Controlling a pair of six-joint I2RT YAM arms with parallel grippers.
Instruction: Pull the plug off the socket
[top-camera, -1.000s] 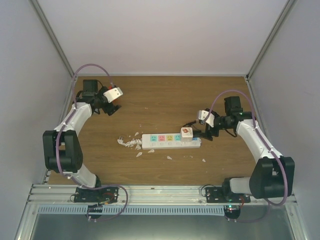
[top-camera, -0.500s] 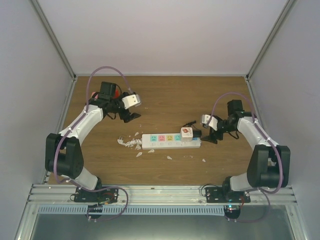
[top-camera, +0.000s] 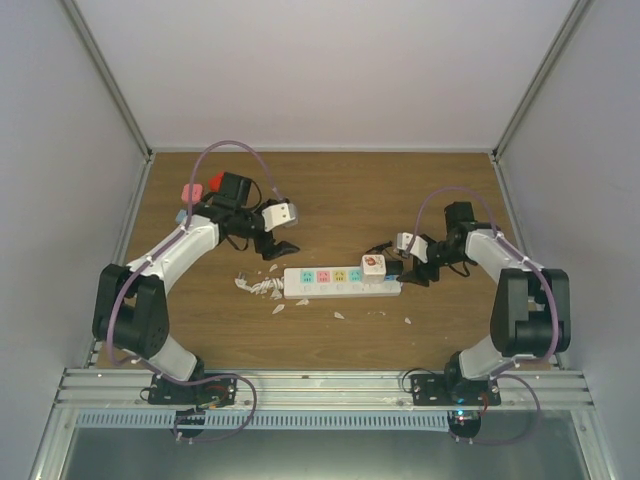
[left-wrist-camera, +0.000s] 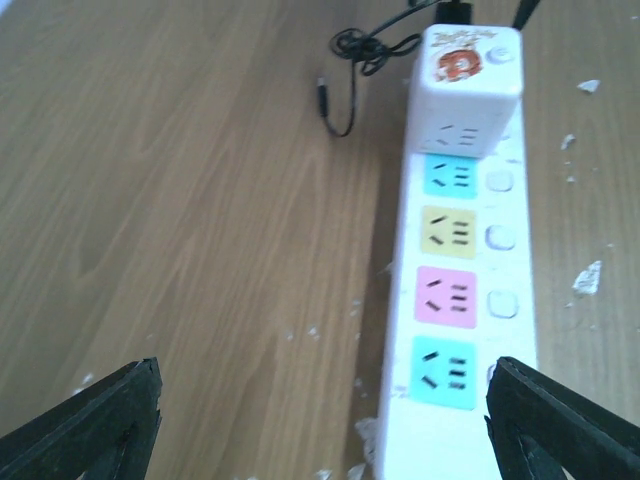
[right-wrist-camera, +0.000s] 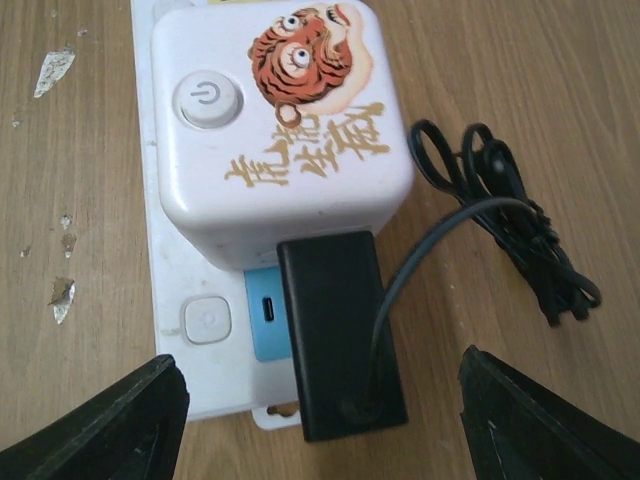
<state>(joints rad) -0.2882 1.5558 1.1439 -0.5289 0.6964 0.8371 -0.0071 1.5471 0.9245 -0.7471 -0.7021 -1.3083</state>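
The socket (top-camera: 335, 281) lies lengthwise across the middle of the wooden table (top-camera: 330, 190), with a white cube plug (top-camera: 373, 265) seated near its right end. The right gripper (top-camera: 414, 272) sits low just beside that end, next to a tangle of thin black cord (top-camera: 380, 247). The left gripper (top-camera: 278, 248) hangs near the strip's left end, a little behind it. Small white scraps (top-camera: 258, 285) litter the wood at the left end and along the near side.

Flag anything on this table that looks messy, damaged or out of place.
Small white flakes litter the table around the socket, like torn debris. A thin black cable lies in a loose tangle beside the cube plug.
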